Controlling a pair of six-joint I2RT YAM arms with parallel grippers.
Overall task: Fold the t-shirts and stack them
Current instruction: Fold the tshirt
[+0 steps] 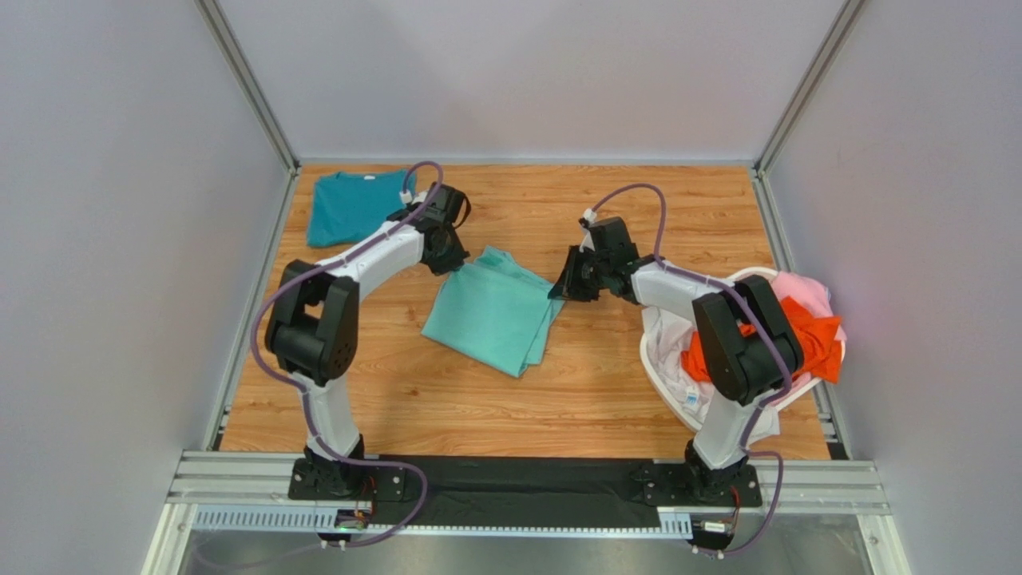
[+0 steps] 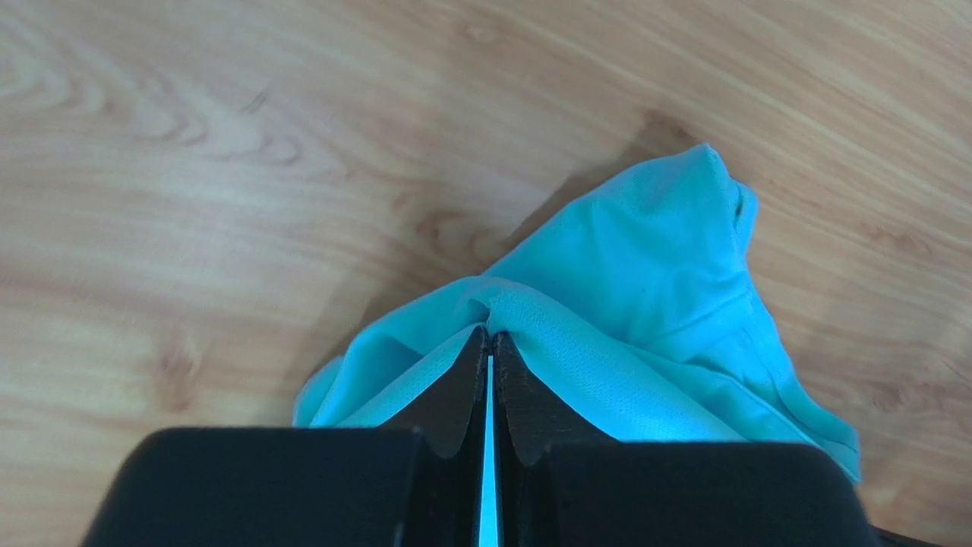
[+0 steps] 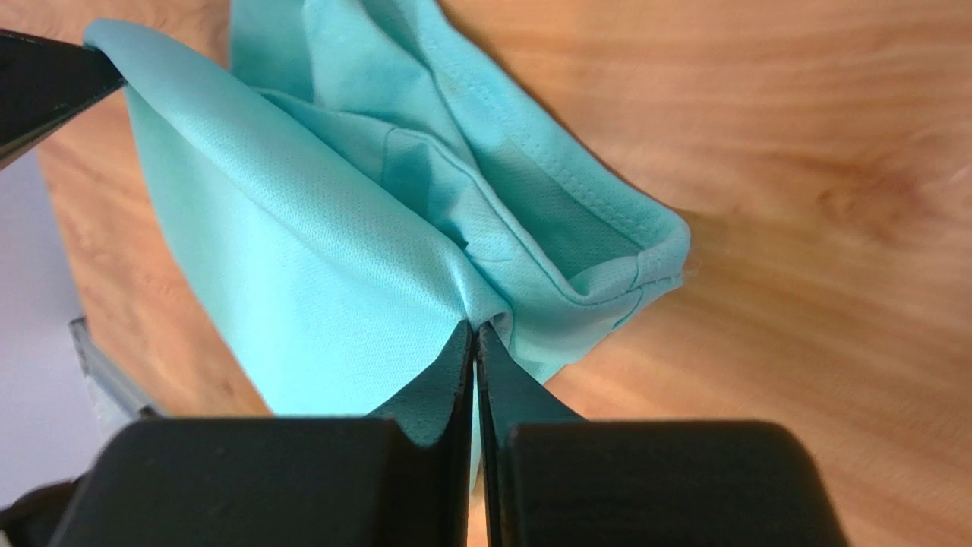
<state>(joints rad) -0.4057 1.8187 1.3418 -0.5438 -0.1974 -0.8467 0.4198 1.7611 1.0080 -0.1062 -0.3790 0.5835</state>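
Right wrist: mint t-shirt (image 3: 320,262), fine mesh, folded.

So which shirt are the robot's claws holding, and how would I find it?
Look at the middle of the wooden table. The light mint-aqua t-shirt lies there half folded, pinched by the left claw and the right claw. The only other shirt on the table, the darker teal t-shirt, lies in the far left corner.
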